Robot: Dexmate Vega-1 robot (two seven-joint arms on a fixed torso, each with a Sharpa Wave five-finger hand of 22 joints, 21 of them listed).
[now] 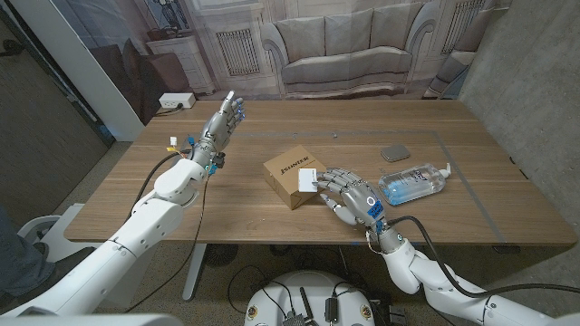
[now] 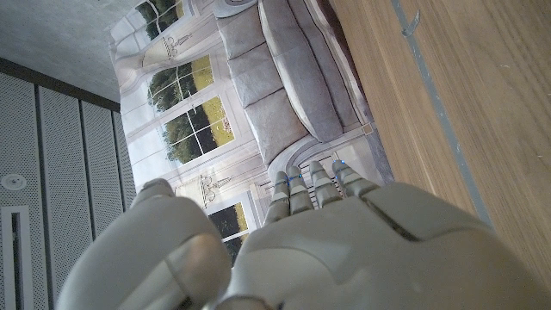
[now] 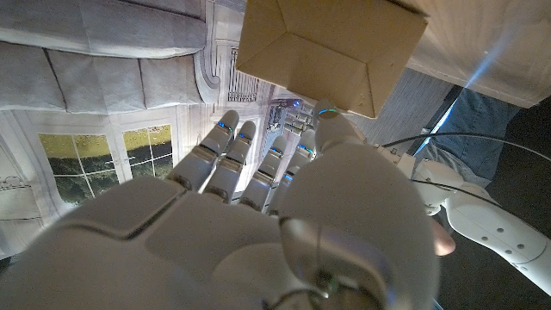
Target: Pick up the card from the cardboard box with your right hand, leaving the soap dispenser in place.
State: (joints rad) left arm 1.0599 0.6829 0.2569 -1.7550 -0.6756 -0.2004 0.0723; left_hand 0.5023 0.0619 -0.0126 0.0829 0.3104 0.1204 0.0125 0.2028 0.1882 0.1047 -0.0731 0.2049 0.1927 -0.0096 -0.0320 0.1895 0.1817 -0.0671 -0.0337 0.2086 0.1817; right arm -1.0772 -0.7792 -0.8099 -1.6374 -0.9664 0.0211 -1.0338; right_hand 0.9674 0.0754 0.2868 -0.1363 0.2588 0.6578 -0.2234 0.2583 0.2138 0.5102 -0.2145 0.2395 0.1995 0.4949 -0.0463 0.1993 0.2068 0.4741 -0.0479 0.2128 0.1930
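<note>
The card (image 1: pixel 306 176) lies on the cardboard box (image 1: pixel 292 177), right at the right hand's (image 1: pixel 348 192) fingertips — spread, whether pinching it I cannot tell. A push could slide the box; the soap dispenser (image 1: pixel 415 183) just beside the hand could get knocked.

A robot test room dressed up as a home: behind the wooden table (image 1: pixel 272 213) hangs a printed backdrop (image 1: pixel 326 45) showing a sofa, cabinet and tall windows. Bare grey wall panels (image 2: pixel 52 155) stand beside it, and loose cables (image 1: pixel 195 240) trail under the table.
</note>
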